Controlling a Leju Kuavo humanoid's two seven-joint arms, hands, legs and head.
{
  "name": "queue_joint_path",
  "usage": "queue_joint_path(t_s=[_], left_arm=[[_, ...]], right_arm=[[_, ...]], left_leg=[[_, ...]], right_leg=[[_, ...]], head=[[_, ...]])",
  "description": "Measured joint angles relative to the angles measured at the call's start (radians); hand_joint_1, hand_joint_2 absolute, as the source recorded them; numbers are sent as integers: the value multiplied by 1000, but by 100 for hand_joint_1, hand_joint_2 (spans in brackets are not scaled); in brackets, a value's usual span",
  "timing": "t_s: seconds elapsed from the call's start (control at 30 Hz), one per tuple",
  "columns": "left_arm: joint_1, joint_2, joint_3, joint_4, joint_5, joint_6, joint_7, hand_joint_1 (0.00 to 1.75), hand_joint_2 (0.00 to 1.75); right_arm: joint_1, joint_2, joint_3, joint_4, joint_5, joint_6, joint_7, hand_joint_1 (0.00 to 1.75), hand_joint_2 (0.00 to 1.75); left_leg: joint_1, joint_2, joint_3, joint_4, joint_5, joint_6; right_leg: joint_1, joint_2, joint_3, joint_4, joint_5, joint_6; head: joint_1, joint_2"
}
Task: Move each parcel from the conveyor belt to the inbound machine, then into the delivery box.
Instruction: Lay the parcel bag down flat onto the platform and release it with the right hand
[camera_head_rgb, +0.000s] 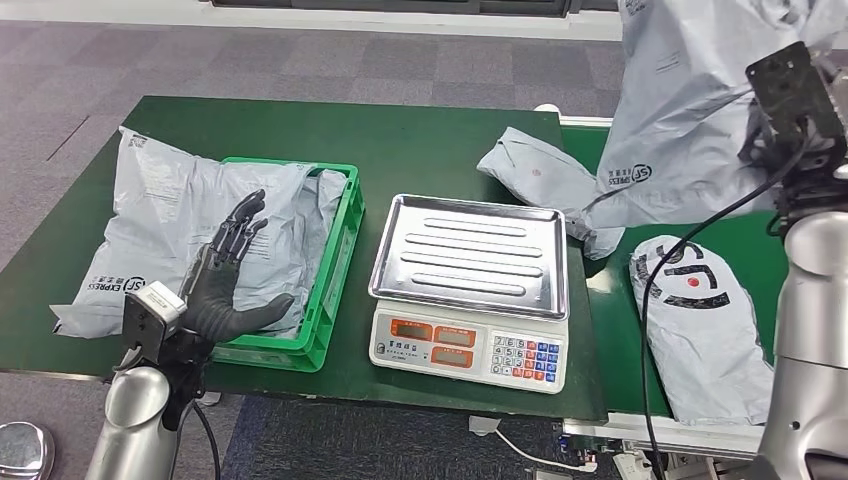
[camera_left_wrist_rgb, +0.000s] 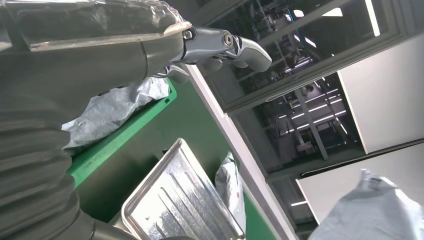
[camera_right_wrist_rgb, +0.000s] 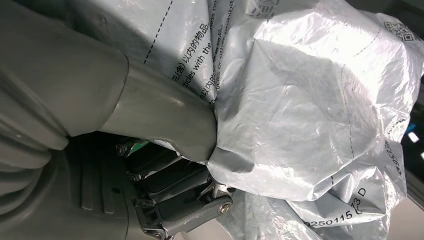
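1. The right hand (camera_right_wrist_rgb: 170, 165) pinches a grey parcel (camera_head_rgb: 690, 110) between its thick smooth thumb and its darker metal-jointed fingers; the thin glossy film bunches into sharp creases at the grip.
2. That held parcel is a soft, crumpled plastic mailer with black print, dashed lines and a code square, lifted high above the green conveyor belt (camera_head_rgb: 610, 300), at the far right of the head view.
3. The left hand (camera_head_rgb: 228, 280) is black, its fingers spread and holding nothing, hovering over the near edge of the green crate (camera_head_rgb: 335, 290).
4. The crate is rigid moulded plastic with slotted walls; a large wrinkled grey mailer (camera_head_rgb: 150, 230) lies across it and spills over onto the dark green table (camera_head_rgb: 420, 140).
5. Just beside the crate stands the scale (camera_head_rgb: 470, 290): a ribbed, shiny steel tray on a white base with orange displays and coloured keys.
6. On the belt lie two more grey mailers, a folded one (camera_head_rgb: 545, 180) past the scale and a rounded one (camera_head_rgb: 705, 320) with bold black lettering and a red dot.
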Motion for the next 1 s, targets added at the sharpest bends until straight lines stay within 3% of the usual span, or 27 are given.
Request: queue_joint_path(t_s=[0.67,1.0], left_arm=[[-29,0,-34,59,0,0,-7,0,175],[-30,-2,-43,70,3,0,-9,0,175]], right_arm=[[-70,47,35,-22,-33,-26,-18,175,175],[-66,123,97,95,-34,-50,-61,175,175]], left_leg=[[0,0,0,0,0,0],[0,0,0,0,1,-1]], right_leg=[[0,0,0,0,0,0],[1,1,0,0,0,0]], head=[[0,0],[0,0]])
